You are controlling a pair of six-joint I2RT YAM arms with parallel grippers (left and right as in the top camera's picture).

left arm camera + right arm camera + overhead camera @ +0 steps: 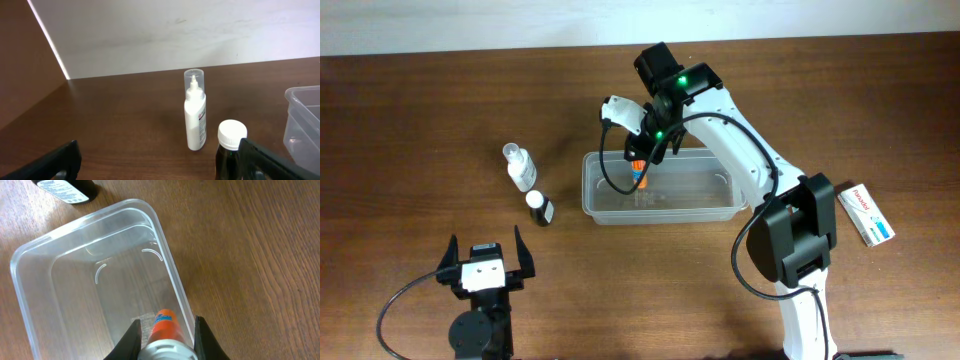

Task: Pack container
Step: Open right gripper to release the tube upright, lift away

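This looks like a robot test room, a kind of lab. A white and black robot arm [750, 150] stands on a big brown wooden table [420, 100]. A second, black arm [480, 325] sits at the near edge. Behind is a plain white wall [175, 30]. Only a few things are laid out: a white spray bottle [520, 167], a dark bottle with a white cap [539, 207], a clear plastic tub [670, 214] and a white medicine box [866, 214].

Soft, even light fell on the table [420, 120], leaving only faint shadows. The right wrist view showed pale glare on the wood, and the orange-tipped tube [164, 322] and fingers [131, 339] near the lens were blurred.
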